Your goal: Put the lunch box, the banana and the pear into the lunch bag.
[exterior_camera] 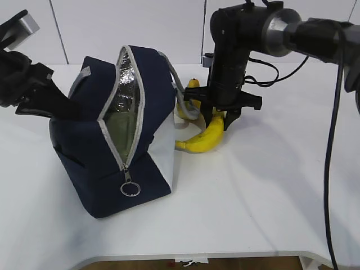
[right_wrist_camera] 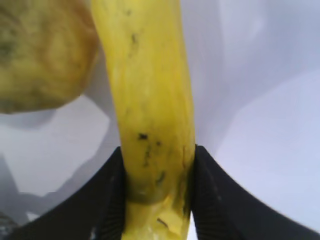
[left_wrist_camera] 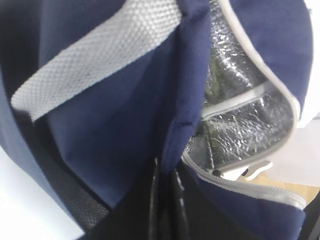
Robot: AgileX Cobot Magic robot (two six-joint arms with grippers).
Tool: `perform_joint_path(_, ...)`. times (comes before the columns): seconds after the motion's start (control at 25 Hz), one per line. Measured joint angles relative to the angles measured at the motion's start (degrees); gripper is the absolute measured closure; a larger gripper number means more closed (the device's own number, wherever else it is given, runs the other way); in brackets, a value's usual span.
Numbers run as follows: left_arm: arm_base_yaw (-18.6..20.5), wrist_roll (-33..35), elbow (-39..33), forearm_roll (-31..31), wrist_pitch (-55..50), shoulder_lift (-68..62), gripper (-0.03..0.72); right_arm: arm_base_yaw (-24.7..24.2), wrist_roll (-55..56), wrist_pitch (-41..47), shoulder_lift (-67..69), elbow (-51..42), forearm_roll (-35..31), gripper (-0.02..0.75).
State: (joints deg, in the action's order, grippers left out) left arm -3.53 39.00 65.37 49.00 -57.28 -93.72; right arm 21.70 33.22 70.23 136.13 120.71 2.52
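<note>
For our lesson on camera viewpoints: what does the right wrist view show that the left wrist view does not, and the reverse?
Only the right wrist view shows the banana pinched between the right gripper fingers, with the pear beside it. Only the left wrist view shows the lunch bag, its grey handle and foil lining. Both share the white table.

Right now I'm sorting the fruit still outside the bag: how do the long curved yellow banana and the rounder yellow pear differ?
The long curved yellow banana is slender and smooth; the rounder yellow pear is squat with brownish blemishes. The banana sits between the right gripper's black fingers, both pressing its sides; the pear lies free beside it. Both are yellow and still outside the navy lunch bag, on the white table.
</note>
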Motion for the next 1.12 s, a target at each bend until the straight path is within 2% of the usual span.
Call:
perform_joint_path(0.48,0.0,0.0,0.0,0.0,0.0,0.0,0.687,-0.3,-4.8,0.1,-5.6,0.3,2.6,0.467)
perform_joint_path(0.68,0.0,0.0,0.0,0.0,0.0,0.0,0.687,-0.5,-6.4,0.5,-11.4,0.3,7.3,0.467)
perform_joint_path(0.96,0.0,0.0,0.0,0.0,-0.6,0.0,0.687,-0.5,-9.8,1.3,-19.9,0.4,10.0,0.467)
perform_joint_path(1.12,0.0,0.0,0.0,0.0,-1.4,0.0,0.687,-0.5,-14.7,1.5,-23.0,0.5,15.4,0.467)
